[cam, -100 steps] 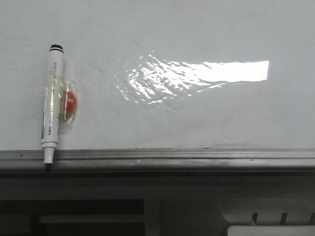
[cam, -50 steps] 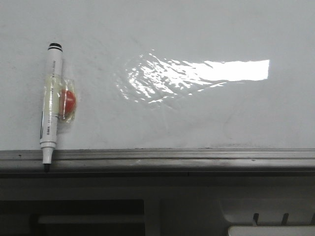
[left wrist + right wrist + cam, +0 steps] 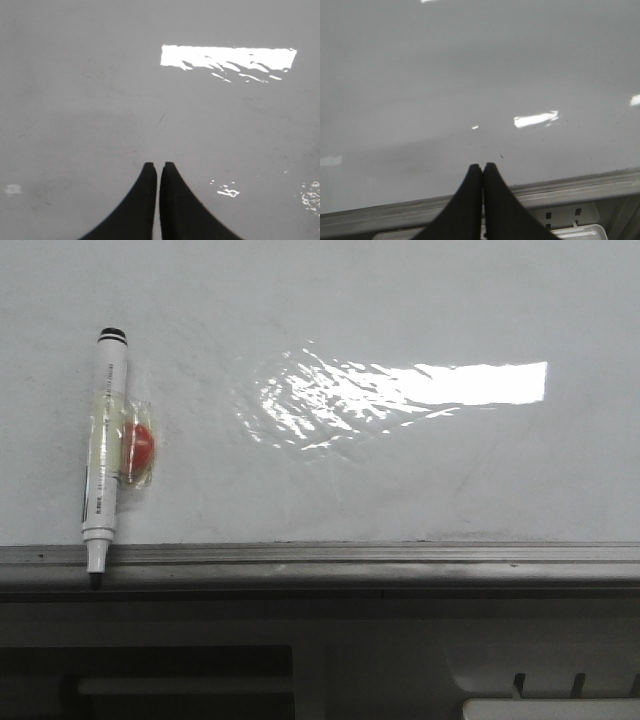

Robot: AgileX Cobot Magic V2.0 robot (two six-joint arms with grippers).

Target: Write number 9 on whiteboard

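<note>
The whiteboard [image 3: 400,300] fills the front view, glossy white with a bright glare patch and a grey edge rail [image 3: 350,554] along its near side. No drawn number 9 shows on it, only faint smudges. A white marker [image 3: 103,455] with a black tip lies at the board's left, its tip over the rail, with a red and clear tab stuck to its side. My left gripper [image 3: 156,165] is shut and empty over the bare whiteboard [image 3: 75,75]. My right gripper [image 3: 482,166] is shut and empty above the whiteboard [image 3: 470,60] near its rail. Neither gripper shows in the front view.
Below the rail in the front view is a dark gap and a white tray corner [image 3: 550,708] at the lower right. The right wrist view shows the rail [image 3: 580,187] and a white tray [image 3: 580,233] beyond it.
The marker is in the same place as one second ago. Nothing has changed.
</note>
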